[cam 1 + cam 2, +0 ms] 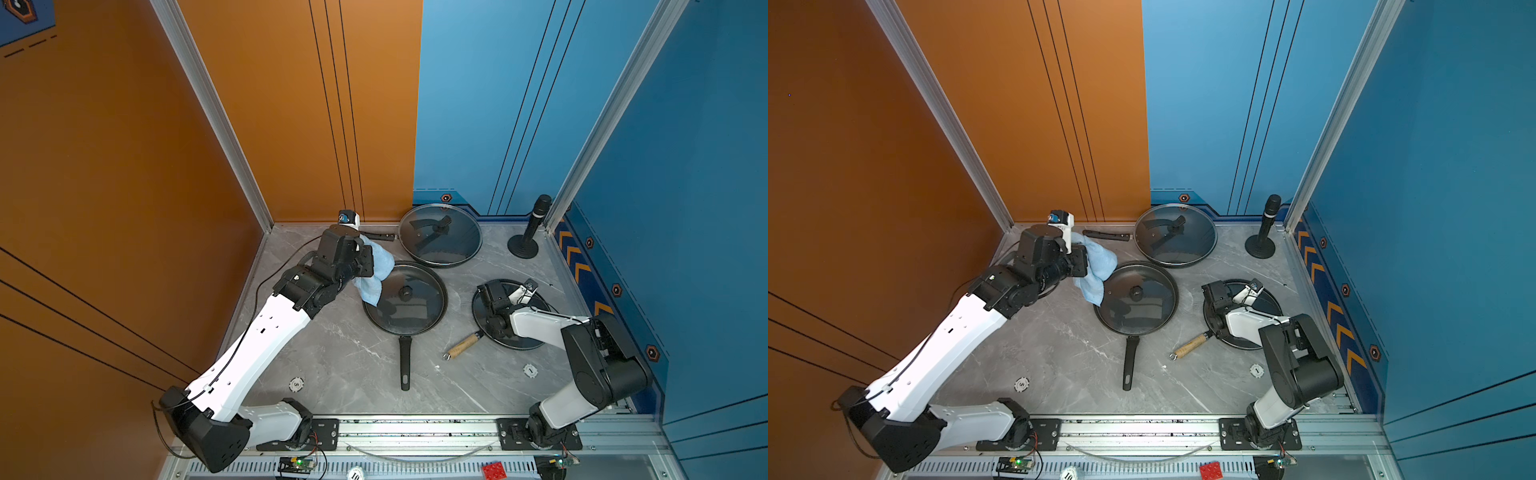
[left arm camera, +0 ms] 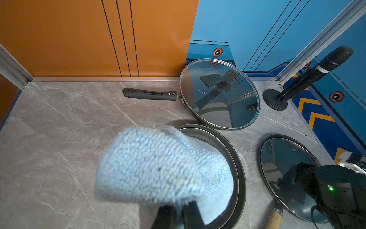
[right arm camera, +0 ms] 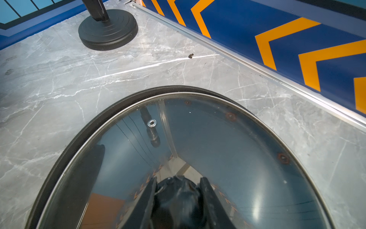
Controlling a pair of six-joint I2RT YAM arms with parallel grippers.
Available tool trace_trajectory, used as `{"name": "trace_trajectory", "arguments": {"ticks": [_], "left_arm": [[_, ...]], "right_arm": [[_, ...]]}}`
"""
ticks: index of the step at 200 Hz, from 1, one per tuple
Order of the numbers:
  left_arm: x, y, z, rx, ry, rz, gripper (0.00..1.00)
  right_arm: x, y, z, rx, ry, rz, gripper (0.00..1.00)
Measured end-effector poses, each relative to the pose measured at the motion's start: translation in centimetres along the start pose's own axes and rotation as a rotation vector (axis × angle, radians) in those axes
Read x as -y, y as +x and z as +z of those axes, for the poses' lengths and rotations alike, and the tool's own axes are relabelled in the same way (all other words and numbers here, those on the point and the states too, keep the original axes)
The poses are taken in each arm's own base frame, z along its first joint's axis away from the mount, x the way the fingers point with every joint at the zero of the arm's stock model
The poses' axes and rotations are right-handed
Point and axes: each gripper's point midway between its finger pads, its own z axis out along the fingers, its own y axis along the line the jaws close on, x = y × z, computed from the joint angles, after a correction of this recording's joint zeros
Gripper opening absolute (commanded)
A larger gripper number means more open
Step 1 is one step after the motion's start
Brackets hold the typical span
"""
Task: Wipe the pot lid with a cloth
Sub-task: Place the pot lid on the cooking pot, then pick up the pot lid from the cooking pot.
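A light-blue cloth (image 1: 376, 270) (image 1: 1096, 266) (image 2: 154, 164) hangs bunched from my left gripper (image 2: 179, 210), which is shut on it. The cloth's lower end droops over the left rim of the middle frying pan's glass lid (image 1: 409, 305) (image 1: 1140, 309). At the right, a glass pot lid (image 1: 523, 340) (image 3: 217, 138) lies on a dark pan. My right gripper (image 3: 178, 190) is shut on that lid's black knob (image 3: 178, 198) at its centre. In both top views the right wrist hides the knob.
A third glass lid (image 1: 440, 237) sits tilted on a pan at the back wall. A microphone on a round stand (image 1: 530, 230) is at the back right. The middle pan's black handle (image 1: 405, 361) points to the front, and the right pan's wooden handle (image 1: 461, 345) lies beside it. Two poker chips (image 1: 296, 384) (image 1: 530, 370) lie near the front.
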Motion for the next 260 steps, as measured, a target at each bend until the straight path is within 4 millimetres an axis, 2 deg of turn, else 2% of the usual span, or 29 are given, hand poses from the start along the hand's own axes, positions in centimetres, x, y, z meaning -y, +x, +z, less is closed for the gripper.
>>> {"name": "trace_trajectory", "arguments": {"ticks": [17,35,61,109,151,173,190,220,235,260], "left_arm": [[0.0,0.1,0.0,-0.002,-0.001,-0.001,0.0],[-0.2,0.4,0.0,-0.004,-0.005,-0.006,0.0],[-0.4,0.4,-0.4,0.002,-0.009,-0.011,0.0],[-0.6,0.0,-1.1,0.021,-0.009,-0.018,0.0],[-0.6,0.2,-0.9,0.015,-0.011,-0.017,0.0],[-0.5,0.4,-0.4,0.005,-0.015,-0.013,0.0],[-0.5,0.6,0.0,-0.003,-0.017,-0.011,0.0],[-0.2,0.9,0.6,-0.014,-0.013,-0.008,0.0],[-0.2,0.9,0.7,-0.017,-0.011,-0.004,0.0],[-0.2,0.9,0.7,-0.016,-0.011,0.004,0.0]], "right_arm": [[0.0,0.0,0.0,-0.001,0.0,-0.001,0.3],[0.0,0.0,0.0,-0.001,0.001,-0.002,0.39],[0.0,0.0,0.0,-0.002,0.002,-0.002,0.47],[0.4,-0.3,-0.5,-0.039,0.002,-0.046,0.53],[-0.4,-3.1,-2.6,-0.092,-0.078,-0.088,0.63],[-0.9,-4.7,-3.8,-0.126,-0.152,-0.09,0.72],[-0.5,-5.6,-3.9,-0.178,-0.187,-0.069,0.72],[0.8,-6.7,-2.9,-0.301,-0.199,-0.026,0.71],[0.9,-6.6,-2.7,-0.366,-0.205,-0.041,0.69],[0.0,-5.7,-3.0,-0.474,-0.237,-0.105,0.68]]}}
